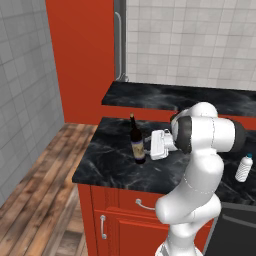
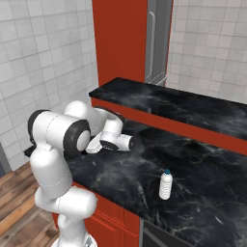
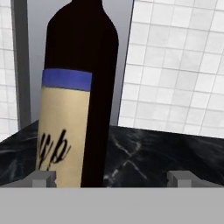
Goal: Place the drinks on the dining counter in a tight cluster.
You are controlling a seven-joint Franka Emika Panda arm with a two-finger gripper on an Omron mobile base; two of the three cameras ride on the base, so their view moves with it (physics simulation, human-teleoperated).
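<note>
Wine bottle upright near left edge of lower counter, long axis vertical. My gripper spread wide beside it, holding nothing. Water bottle upright, well apart.

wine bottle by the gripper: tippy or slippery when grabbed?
Probably tippy: the wine bottle stands upright, tall on a narrow base, so a high push could topple it. Its dark body looks smooth, perhaps slippery; the pale label may grip better. The open gripper sits low, which helps.

arm: mine, bent forward and low | wrist: level | my gripper: jaws spread wide, holding nothing
</note>
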